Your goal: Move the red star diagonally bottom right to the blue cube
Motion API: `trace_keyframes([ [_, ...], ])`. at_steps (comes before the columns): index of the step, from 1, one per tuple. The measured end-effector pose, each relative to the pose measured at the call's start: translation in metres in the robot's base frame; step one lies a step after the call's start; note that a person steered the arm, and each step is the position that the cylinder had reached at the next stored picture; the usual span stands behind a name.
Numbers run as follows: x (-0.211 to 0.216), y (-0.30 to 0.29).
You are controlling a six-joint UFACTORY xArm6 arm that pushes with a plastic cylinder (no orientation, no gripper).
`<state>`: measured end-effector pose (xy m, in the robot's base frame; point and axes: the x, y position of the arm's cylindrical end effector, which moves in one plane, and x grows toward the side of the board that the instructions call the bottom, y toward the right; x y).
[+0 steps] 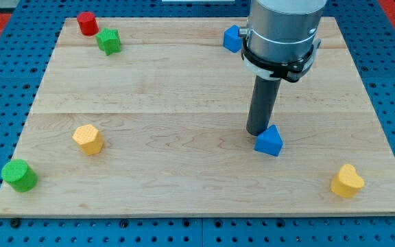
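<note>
A pale wooden surface (184, 103) lies on a blue perforated base, with red matting showing at the view's top corners. The arm carries no gripper, so no opening or closing can be reported; it ends in a dark rod below a grey housing, and my tip (256, 132) stands on the wood just right of centre, touching or almost touching the upper left side of a blue triangular block (269, 140). A second blue block (233, 38), its shape partly hidden by the housing, sits near the top edge just left of the arm. No red star can be made out; the only red piece is a red cylinder-like block (86, 22) at the top left corner, close to the board's edge, with a green star-like block (108, 41) just beside it at its lower right. A yellow block (88, 139) with several flat sides rests at the left of the middle, well apart from the others. A green cylinder (20, 175) sits at the bottom left corner, very near the left and bottom edges. A yellow heart-shaped block (348, 180) lies near the bottom right corner, close to the right edge. The wide middle of the board between the left group and my tip holds nothing.
</note>
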<state>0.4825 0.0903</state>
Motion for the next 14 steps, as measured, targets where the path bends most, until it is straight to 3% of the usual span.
trace_keyframes([
  [4, 0.000, -0.014],
  [5, -0.006, -0.055],
  [6, -0.049, -0.102],
  [7, -0.072, -0.047],
  [8, -0.131, 0.047],
  [9, -0.219, 0.127],
  [10, -0.290, 0.157],
  [11, -0.291, 0.114],
  [12, -0.291, 0.034],
  [14, -0.270, 0.028],
])
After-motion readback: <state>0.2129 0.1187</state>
